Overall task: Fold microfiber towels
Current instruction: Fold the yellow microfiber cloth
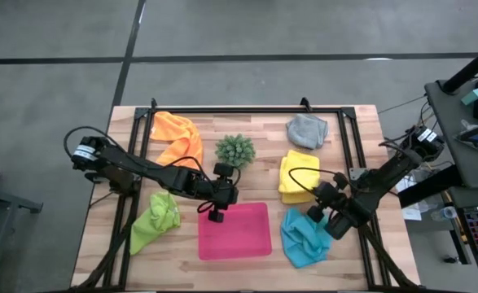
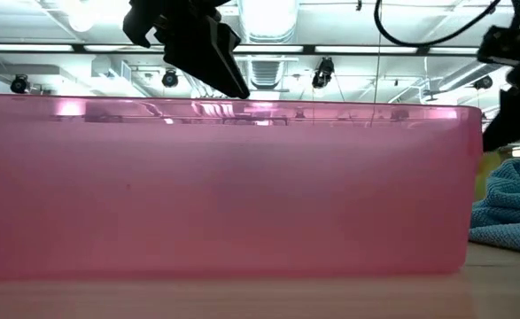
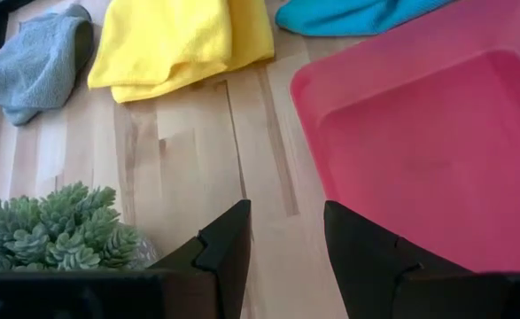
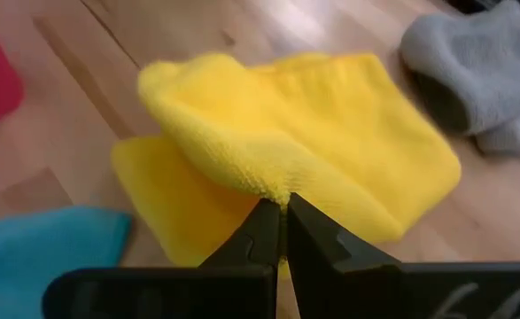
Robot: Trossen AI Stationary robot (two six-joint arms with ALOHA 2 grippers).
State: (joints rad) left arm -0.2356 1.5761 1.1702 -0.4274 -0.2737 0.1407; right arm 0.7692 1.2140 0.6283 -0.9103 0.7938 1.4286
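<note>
Microfiber towels, five of them, lie spread over the wooden table point(image 1: 247, 122): one orange towel point(image 1: 177, 135) at the far left, one grey towel point(image 1: 307, 130) at the far right, one yellow towel point(image 1: 297, 176) just nearer than the grey, one light blue towel point(image 1: 304, 238) at the near right, and one lime green towel point(image 1: 155, 220) at the near left. One pink tray point(image 1: 235, 231) sits at the near middle between the green and blue towels. One small spiky green plant point(image 1: 235, 150) stands beyond the tray, between the orange and yellow towels. The left tool point(image 3: 286, 244) hangs open beside the tray's far left corner, holding nothing. The right tool point(image 4: 283, 232) is pinched closed on a raised fold of the yellow towel.
</note>
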